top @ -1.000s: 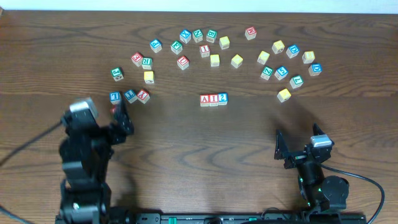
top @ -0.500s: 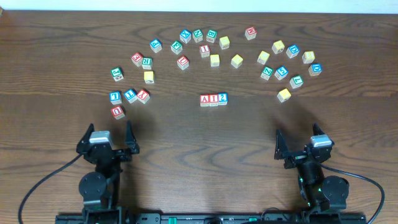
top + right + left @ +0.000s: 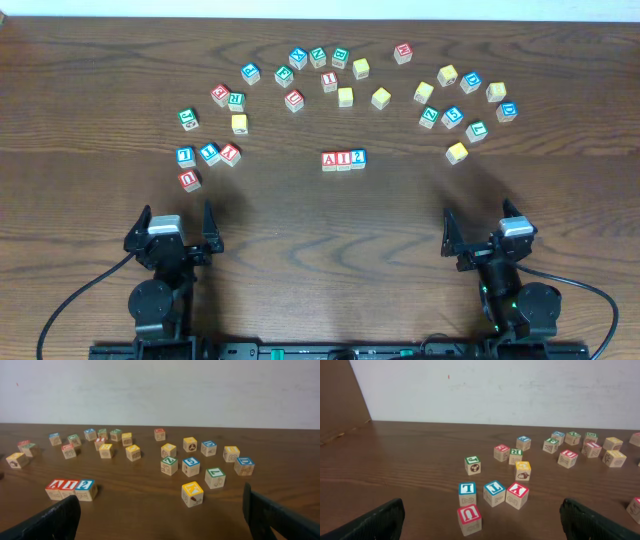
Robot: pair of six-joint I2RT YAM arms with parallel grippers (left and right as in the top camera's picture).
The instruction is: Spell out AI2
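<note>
Three small wooden cubes stand touching in a row at the table's middle: a red A (image 3: 329, 160), a red I (image 3: 344, 160) and a blue 2 (image 3: 358, 159). The right wrist view shows them low on the left as A (image 3: 55, 485), I (image 3: 70, 485), 2 (image 3: 85, 484). My left gripper (image 3: 175, 215) sits near the front edge on the left, open, with nothing between its fingers (image 3: 372, 524). My right gripper (image 3: 480, 226) sits near the front edge on the right, open and empty too. Both are well short of the row.
Several other letter cubes lie in an arc across the far half of the table. A red U cube (image 3: 189, 180) and a short row of three cubes (image 3: 209, 153) lie just ahead of the left gripper. A yellow cube (image 3: 457, 152) lies ahead of the right gripper.
The left arm has drawn back from beside the left cubes toward the front edge and lowered into its folded pose. The right arm and the cubes have not moved.
</note>
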